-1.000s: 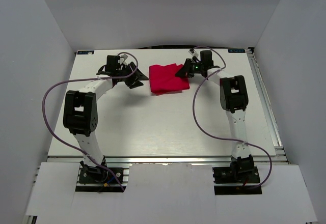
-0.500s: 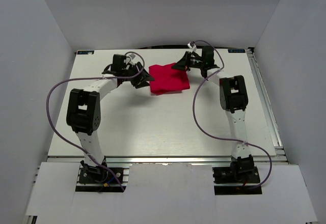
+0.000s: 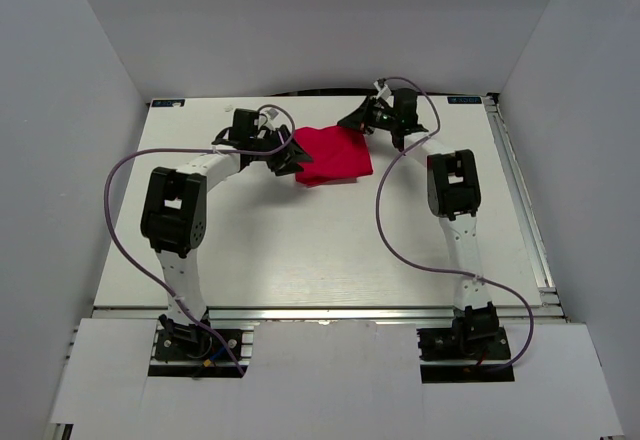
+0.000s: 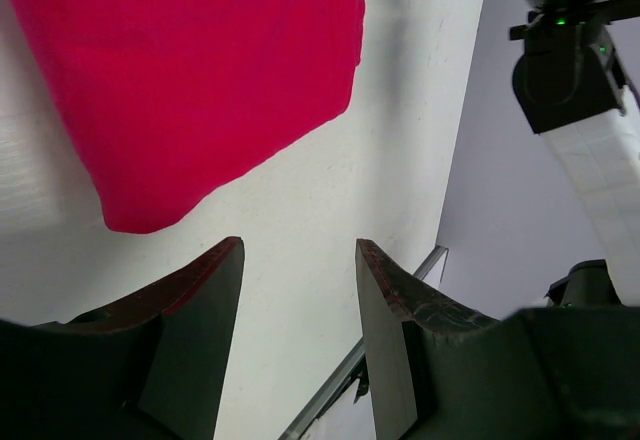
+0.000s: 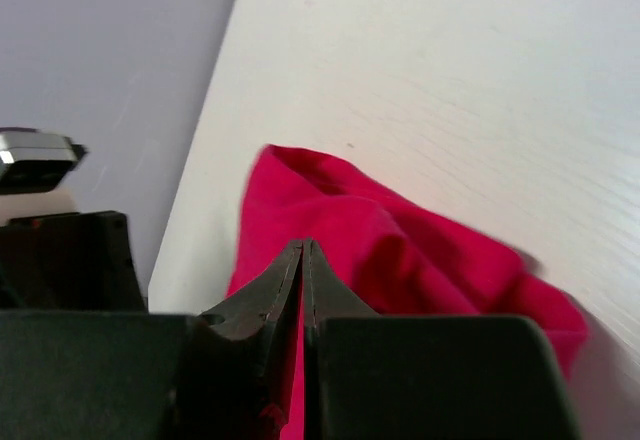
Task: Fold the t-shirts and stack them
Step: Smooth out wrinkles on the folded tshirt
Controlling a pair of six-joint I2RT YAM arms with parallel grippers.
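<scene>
Folded red t-shirt (image 3: 335,155), left gripper (image 4: 300,250) apart, right gripper (image 5: 303,247) together, cloth pinch unclear

Red t-shirt (image 4: 200,80): cut off by top edge, left wrist view. Right wrist view: near portion hidden behind right tool (image 5: 303,250); grip on cloth indeterminable.

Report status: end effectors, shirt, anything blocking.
Left end effector open, empty, beside shirt. Right end effector shut over shirt; grip unclear. Shirt folded on table. No obstruction seen.

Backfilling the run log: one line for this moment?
t-shirt: folded, on table | left gripper: jaws open, empty, at its edge | right gripper: jaws shut over far corner
</scene>
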